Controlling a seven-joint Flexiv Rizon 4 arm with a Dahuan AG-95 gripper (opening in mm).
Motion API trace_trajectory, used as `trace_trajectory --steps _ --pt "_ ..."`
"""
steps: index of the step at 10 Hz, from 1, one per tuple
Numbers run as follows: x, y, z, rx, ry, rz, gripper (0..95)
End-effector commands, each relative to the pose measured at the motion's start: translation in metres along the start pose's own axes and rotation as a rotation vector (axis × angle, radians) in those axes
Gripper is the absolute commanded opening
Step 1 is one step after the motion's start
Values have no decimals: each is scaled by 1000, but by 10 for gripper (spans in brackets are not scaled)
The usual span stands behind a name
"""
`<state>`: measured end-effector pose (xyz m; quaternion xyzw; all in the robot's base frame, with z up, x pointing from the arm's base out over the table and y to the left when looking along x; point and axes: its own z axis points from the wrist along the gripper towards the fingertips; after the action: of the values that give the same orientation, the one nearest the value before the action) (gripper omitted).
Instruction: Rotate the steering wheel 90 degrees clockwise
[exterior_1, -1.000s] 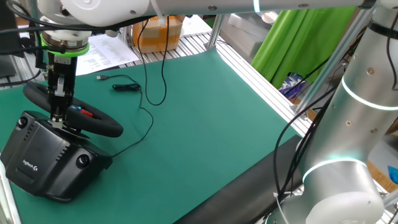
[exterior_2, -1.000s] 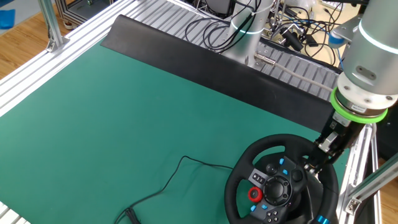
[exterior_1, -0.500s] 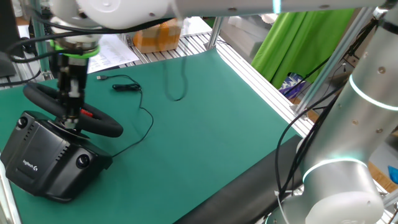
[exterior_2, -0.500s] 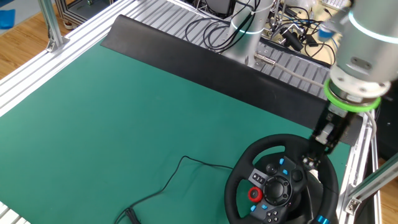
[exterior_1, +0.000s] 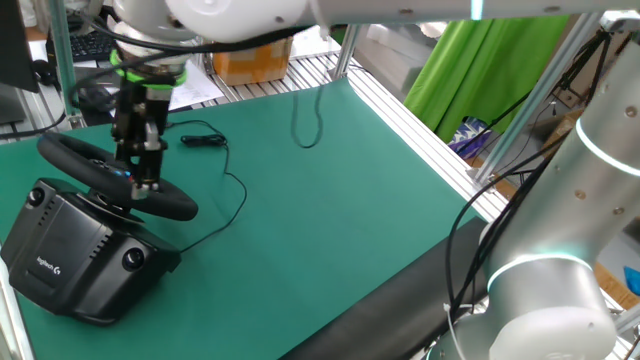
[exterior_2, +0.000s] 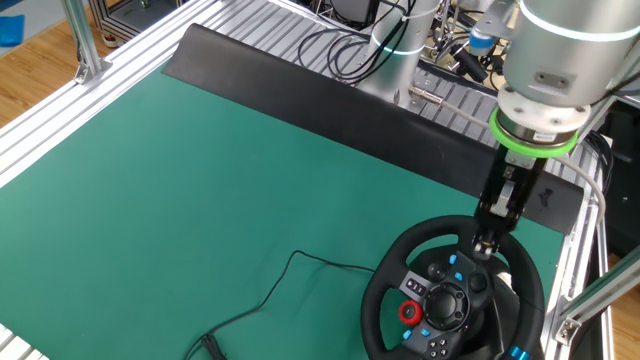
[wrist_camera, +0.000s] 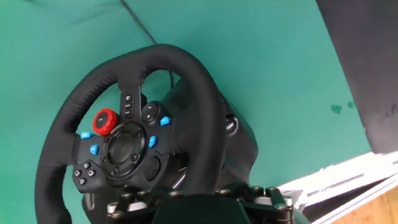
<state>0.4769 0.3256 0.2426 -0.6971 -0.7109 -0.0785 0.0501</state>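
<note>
On the front face of the black base (exterior_1: 70, 255) under the steering wheel (exterior_1: 115, 175), a small white logo mark with a short word beside it shows in one fixed view, but the letters are too small to read. The buttons on the wheel hub (wrist_camera: 127, 149) carry tiny white symbols in the hand view, none legible. No other text, number or sign can be read in any view.

steering wheel (exterior_2: 455, 290) rim cut off at bottom edge; end effector (wrist_camera: 199, 202) fingertips cropped
</note>
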Motion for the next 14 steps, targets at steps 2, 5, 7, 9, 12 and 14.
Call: trace_trajectory --steps 2,5,7,9,12,14 --pt "-6 -18 13 -27 7 36 760" --pt "-9 -27 20 -45 24 115 0" --pt "-9 -33 24 -71 55 182 0" --pt "-9 -33 24 -84 70 233 0" --pt "-8 -33 23 -83 88 270 0" --pt "-3 -33 20 -83 93 278 0"
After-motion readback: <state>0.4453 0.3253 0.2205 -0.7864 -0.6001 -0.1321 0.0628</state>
